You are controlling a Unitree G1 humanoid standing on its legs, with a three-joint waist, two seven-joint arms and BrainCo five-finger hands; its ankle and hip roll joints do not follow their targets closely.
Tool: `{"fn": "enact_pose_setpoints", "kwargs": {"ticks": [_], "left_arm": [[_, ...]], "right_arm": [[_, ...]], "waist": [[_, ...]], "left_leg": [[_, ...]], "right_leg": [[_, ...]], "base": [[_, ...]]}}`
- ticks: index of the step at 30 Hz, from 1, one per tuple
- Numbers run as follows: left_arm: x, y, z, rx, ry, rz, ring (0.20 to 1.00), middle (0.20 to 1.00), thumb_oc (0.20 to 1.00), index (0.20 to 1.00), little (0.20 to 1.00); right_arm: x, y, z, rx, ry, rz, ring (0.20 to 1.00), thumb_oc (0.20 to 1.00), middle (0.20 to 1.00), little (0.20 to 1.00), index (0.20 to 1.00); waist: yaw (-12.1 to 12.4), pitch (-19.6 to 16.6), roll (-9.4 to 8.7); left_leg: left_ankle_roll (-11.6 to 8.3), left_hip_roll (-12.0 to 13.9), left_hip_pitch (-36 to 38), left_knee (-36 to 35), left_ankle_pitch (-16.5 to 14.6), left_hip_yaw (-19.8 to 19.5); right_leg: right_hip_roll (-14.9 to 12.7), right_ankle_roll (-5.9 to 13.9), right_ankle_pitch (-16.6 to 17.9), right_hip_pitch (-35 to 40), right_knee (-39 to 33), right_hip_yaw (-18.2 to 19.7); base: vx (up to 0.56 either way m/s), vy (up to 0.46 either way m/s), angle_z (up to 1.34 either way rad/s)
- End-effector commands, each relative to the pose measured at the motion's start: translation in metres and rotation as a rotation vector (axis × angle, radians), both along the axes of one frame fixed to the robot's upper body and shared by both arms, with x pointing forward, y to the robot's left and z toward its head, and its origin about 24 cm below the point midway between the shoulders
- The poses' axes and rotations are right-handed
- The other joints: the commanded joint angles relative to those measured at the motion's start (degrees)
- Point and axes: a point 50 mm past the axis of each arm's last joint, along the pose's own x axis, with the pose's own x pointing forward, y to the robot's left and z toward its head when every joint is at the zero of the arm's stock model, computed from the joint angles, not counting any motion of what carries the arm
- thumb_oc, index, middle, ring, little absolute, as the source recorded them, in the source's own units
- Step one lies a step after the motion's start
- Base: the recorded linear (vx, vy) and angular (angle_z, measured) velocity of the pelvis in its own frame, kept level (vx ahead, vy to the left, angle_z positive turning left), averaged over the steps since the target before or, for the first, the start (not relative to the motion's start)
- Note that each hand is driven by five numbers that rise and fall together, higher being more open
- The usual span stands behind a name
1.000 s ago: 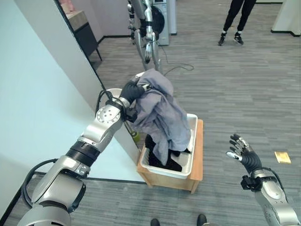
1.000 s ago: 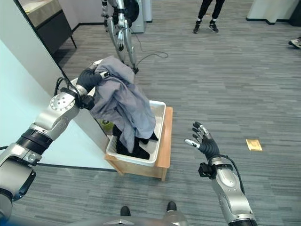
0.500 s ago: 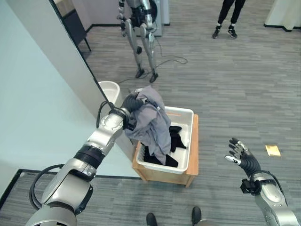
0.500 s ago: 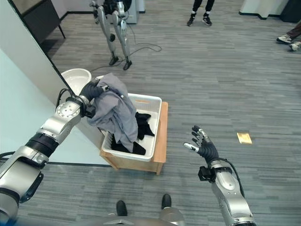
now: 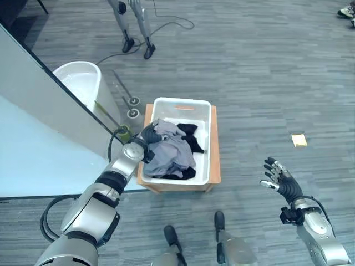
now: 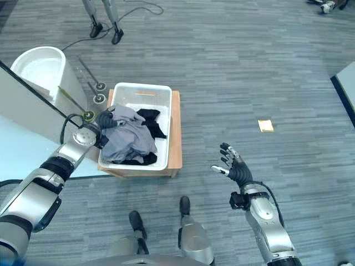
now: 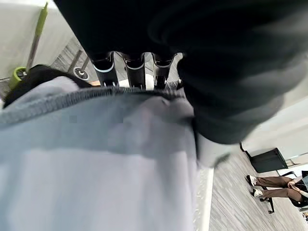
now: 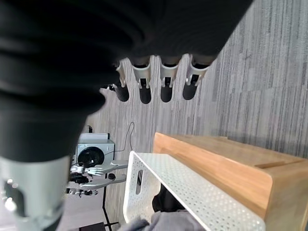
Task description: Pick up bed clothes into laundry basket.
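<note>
One left hand (image 5: 150,134) releases the crumpled grey cloth garment (image 5: 171,155) directly below it, inside the white perforated plastic basket (image 5: 205,145) — right hand (image 5: 280,182) hovers spread, well apart.

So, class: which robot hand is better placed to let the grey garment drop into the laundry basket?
The left robot hand: it is letting go of the grey garment inside the laundry basket. The right robot hand hangs open over bare floor.
</note>
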Motion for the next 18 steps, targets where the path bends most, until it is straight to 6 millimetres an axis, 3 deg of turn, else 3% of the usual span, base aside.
{"fn": "enact_pose_setpoints", "kwargs": {"ticks": [1, 8, 15, 18], "left_arm": [[0.018, 0.001, 0.062, 0.020, -0.204, 0.004, 1.000, 1.000, 1.000, 1.000, 1.000], [0.001, -0.027, 0.100, -0.069, -0.318, -0.268, 1.000, 1.000, 1.000, 1.000, 1.000], [-0.023, -0.018, 0.128, -0.079, -0.411, -0.374, 1.000, 1.000, 1.000, 1.000, 1.000], [-0.043, 0.004, 0.126, -0.309, -0.495, -0.317, 1.000, 1.000, 1.000, 1.000, 1.000]], "right_arm": [[0.004, 0.000, 0.027, -0.040, -0.146, 0.040, 1.000, 1.000, 1.000, 1.000, 1.000], [0.005, -0.004, 0.028, -0.048, -0.145, 0.036, 1.000, 1.000, 1.000, 1.000, 1.000], [0.003, -0.007, 0.026, -0.066, -0.136, 0.035, 1.000, 1.000, 1.000, 1.000, 1.000], [0.003, -0.008, 0.026, -0.042, -0.150, 0.005, 1.000, 1.000, 1.000, 1.000, 1.000]], "waist": [[1.09, -1.81, -1.20], [2.52, -2.82, 0.37], [4.25, -4.54, 1.90], [5.76, -5.62, 2.30]], "left_leg": [[-0.06, -0.17, -1.46, 0.30, 2.01, -2.69], [0.24, -1.00, -0.81, 0.30, 1.60, -4.07], [0.24, -1.68, 0.24, 0.30, 1.34, -5.72], [0.33, -1.97, 0.98, 0.30, 1.16, -6.60]], "right_leg": [[-3.05, 4.98, -3.73, 3.37, 1.70, -0.34], [-3.69, 5.14, -4.57, 5.01, 2.19, -2.03], [-4.15, 5.07, -5.62, 7.16, 2.66, -4.05], [-4.42, 4.81, -6.45, 8.40, 3.03, -5.15]], "base": [[0.00, 0.000, 0.00], [0.01, 0.002, 0.04], [0.03, -0.004, 0.15], [0.03, -0.021, 0.29]]}}
